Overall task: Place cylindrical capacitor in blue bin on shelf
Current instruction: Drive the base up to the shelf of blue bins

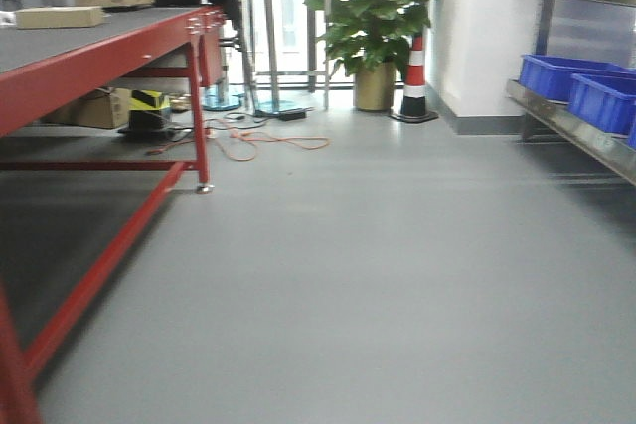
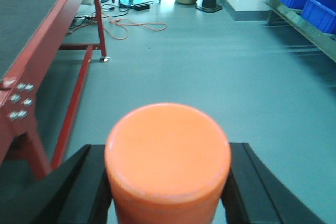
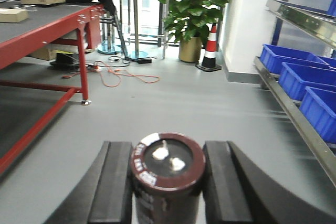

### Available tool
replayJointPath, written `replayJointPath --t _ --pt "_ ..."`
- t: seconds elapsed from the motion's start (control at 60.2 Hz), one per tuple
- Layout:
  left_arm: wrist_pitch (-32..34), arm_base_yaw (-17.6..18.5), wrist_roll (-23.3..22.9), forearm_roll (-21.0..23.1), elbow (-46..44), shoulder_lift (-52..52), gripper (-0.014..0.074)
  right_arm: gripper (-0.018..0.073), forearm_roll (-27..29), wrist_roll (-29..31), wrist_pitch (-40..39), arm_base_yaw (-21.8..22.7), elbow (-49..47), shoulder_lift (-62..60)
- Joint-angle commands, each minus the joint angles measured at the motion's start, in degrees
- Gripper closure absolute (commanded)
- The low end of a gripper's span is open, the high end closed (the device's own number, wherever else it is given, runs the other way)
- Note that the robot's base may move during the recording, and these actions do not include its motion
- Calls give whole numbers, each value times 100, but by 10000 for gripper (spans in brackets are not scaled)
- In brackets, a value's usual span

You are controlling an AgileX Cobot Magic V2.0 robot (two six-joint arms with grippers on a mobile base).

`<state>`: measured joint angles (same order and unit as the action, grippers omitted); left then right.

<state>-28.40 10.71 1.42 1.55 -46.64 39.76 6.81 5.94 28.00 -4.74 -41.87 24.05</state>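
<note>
My right gripper (image 3: 167,150) is shut on the cylindrical capacitor (image 3: 167,174), a dark squat cylinder with two silvery terminals on top and pale markings on its side. It stands upright between the black fingers (image 3: 116,182), above the grey floor. My left gripper (image 2: 167,149) is shut on an orange cylinder (image 2: 168,166). The steel shelf (image 3: 294,114) runs along the right, ahead of both grippers, and carries blue bins (image 3: 307,80). The shelf (image 1: 576,131) and its bins (image 1: 561,71) also show in the front view, where neither gripper appears.
A red-framed table (image 1: 99,62) with cardboard boxes (image 1: 60,17) stands on the left. Ahead are a potted plant (image 1: 378,17), a striped traffic cone (image 1: 414,81) and an orange cable (image 1: 253,141) on the floor. Grey floor (image 1: 378,265) lies between table and shelf.
</note>
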Motion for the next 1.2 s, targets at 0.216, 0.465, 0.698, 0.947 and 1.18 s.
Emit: replayJointPath --t 0.216,0.465,0.698,0.947,1.18 --pt "124 31 6 31 4 -9 707 669 -40 20 -141 9 -8 -23" --pt "124 31 6 31 4 -9 707 669 -40 20 -141 9 -8 -23" --pt "124 31 6 31 4 -9 707 669 -40 20 -141 9 -8 -23" --pt "124 31 6 31 4 -9 707 669 -40 20 -141 9 -8 -23" --pt "124 31 6 31 4 -9 707 669 -40 20 -141 9 -8 -23"
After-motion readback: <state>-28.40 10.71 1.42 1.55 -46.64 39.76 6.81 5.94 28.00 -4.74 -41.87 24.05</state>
